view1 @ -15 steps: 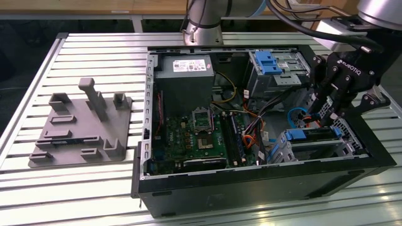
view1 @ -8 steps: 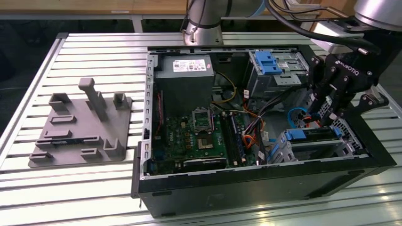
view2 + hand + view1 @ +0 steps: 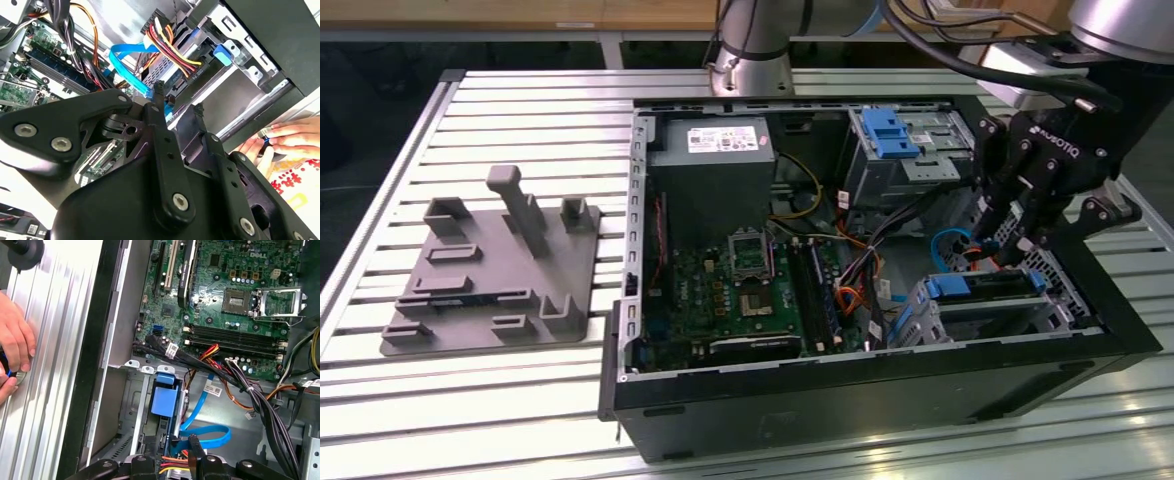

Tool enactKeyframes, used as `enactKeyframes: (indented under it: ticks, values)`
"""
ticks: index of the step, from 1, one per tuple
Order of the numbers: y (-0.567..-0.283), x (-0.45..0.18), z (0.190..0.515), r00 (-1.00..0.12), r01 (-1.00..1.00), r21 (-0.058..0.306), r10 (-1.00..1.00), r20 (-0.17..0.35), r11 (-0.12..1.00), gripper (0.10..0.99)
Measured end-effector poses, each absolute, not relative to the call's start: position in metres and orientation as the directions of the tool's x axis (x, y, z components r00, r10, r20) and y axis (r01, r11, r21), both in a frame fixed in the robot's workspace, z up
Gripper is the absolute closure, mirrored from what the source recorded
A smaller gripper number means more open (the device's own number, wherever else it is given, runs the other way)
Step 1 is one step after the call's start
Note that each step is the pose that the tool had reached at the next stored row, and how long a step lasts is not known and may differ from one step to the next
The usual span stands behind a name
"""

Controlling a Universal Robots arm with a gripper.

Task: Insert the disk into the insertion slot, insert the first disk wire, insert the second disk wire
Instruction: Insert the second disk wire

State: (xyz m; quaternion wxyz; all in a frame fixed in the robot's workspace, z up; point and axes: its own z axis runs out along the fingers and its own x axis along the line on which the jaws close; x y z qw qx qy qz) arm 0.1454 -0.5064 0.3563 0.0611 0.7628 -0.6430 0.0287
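**A:** Where is the disk?

**B:** It stands on edge inside the insertion slot, the silver sheet-metal cage in the front corner of the open computer case, at the exterior view's right. The case stands on the slatted table.

**A:** How does it look?

**B:** It is a thin grey slab held in a bright blue plastic frame, with blue showing at both ends. In the first wrist view a blue tab of that frame shows at one end of the cage.

**A:** Any wires on it?

**B:** A bundle of red, yellow and black wires ends in a black plug against the disk's end. A flat blue cable loops beside it, and its end lies right at the jaws.

**A:** And the jaws?

**B:** They hang just above the cage, by the disk's wired end. I cannot tell whether they pinch the blue cable or stand open.

**A:** What else is there?

**B:** A person's hand rests on the table outside the case wall. A grey moulded fixture lies well apart, at the exterior view's left. A taller bay with a blue latch stands farther back in the case.
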Motion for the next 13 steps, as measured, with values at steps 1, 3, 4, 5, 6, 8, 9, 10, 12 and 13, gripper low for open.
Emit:
enactKeyframes:
  ticks: [1, 3, 4, 5, 6, 8, 9, 10, 12, 13]
  values:
    - [-0.5062, 0.1454, 0.3562, 0.171, -0.985, 0.056, -0.978, 0.122, -0.165, 0.698]
    - [-0.5062, 0.1453, 0.3561, 0.166, -0.985, 0.056, -0.978, 0.123, -0.160, 0.698]
    - [-0.5062, 0.1452, 0.3561, 0.162, -0.986, 0.056, -0.979, 0.123, -0.156, 0.698]
    - [-0.5061, 0.1452, 0.3561, 0.158, -0.987, 0.056, -0.980, 0.123, -0.152, 0.698]
    - [-0.5059, 0.1452, 0.3560, 0.155, -0.987, 0.056, -0.980, 0.122, -0.149, 0.698]
    - [-0.5058, 0.1452, 0.3559, 0.143, -0.989, 0.056, -0.982, 0.123, -0.137, 0.698]
    - [-0.5058, 0.1452, 0.3558, 0.137, -0.990, 0.056, -0.983, 0.123, -0.131, 0.698]
    - [-0.5058, 0.1452, 0.3557, 0.132, -0.990, 0.056, -0.984, 0.123, -0.126, 0.698]
    - [-0.5057, 0.1452, 0.3554, 0.120, -0.992, 0.056, -0.985, 0.123, -0.114, 0.698]
    - [-0.5057, 0.1452, 0.3553, 0.116, -0.992, 0.056, -0.986, 0.123, -0.110, 0.698]
